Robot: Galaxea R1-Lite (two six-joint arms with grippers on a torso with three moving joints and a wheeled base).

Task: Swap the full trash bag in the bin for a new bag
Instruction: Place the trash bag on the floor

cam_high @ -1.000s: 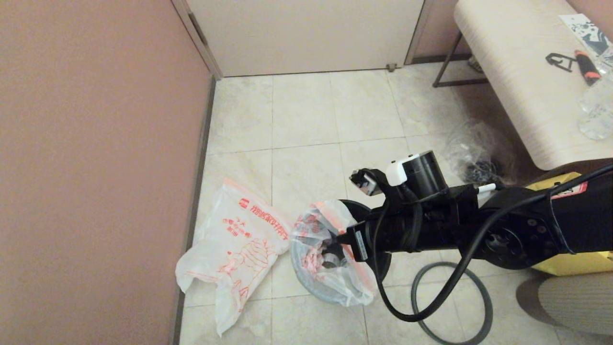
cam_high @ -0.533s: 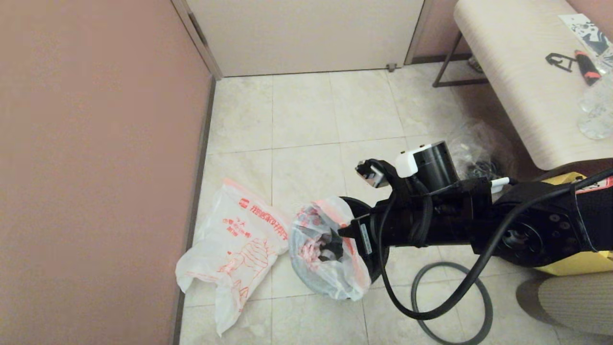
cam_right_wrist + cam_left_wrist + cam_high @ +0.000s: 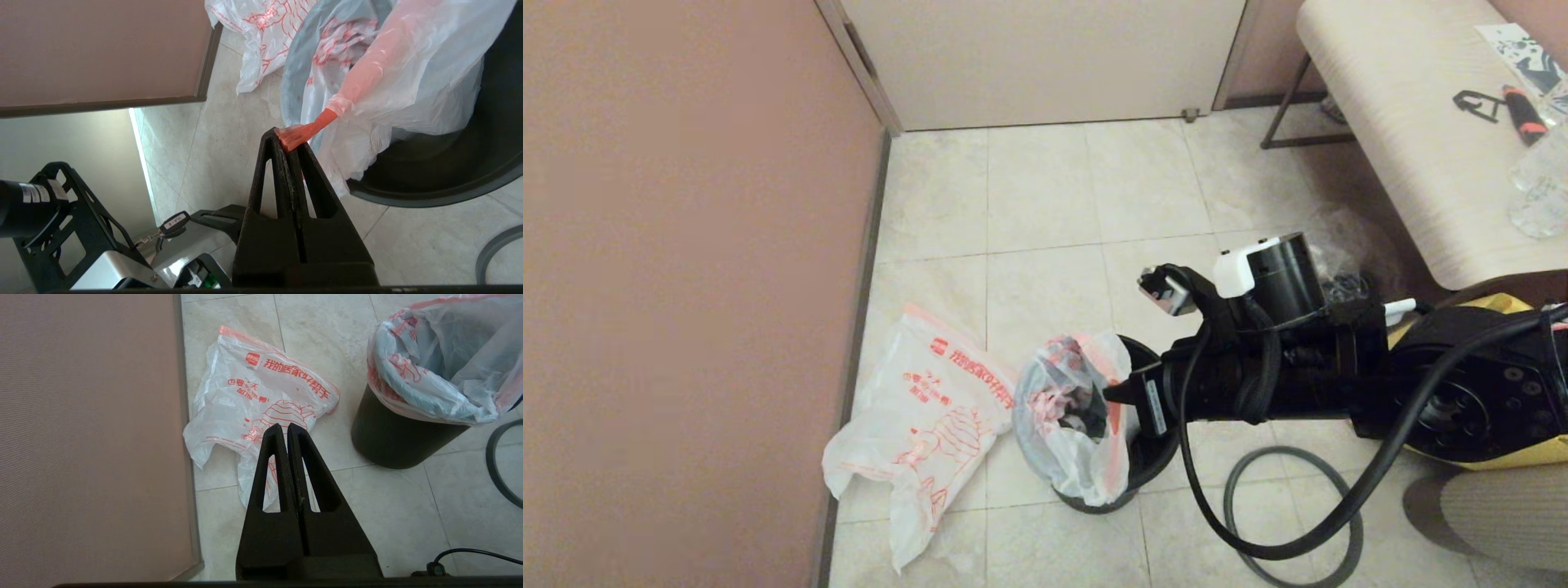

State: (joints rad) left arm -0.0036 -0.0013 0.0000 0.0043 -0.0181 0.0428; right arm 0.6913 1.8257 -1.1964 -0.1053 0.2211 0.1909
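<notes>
The bin (image 3: 1145, 457) stands on the tiled floor, small, round and black. The full trash bag (image 3: 1058, 425) sits in it, its white film bunched up above the rim on the side toward the wall. My right gripper (image 3: 1112, 395) is shut on the bag's orange-red rim (image 3: 304, 130), which stretches taut from the fingertips. The bin's dark inside (image 3: 470, 163) shows beside the bag (image 3: 412, 81). The new bag (image 3: 923, 412) lies flat near the wall, with red text and a hand drawing. My left gripper (image 3: 284, 426) hangs shut and empty above the new bag (image 3: 261, 392).
A brown wall (image 3: 686, 286) runs close along the left of the new bag. A clear bag with black cords (image 3: 1339, 273) lies behind my right arm, under a pale table (image 3: 1413, 155). A black cable loop (image 3: 1290, 523) lies on the floor, next to a yellow tote (image 3: 1511, 445).
My right gripper has drawn back and upward with the bag's rim. The bag has come off the bin's near side and gathered up, baring the black bin.
</notes>
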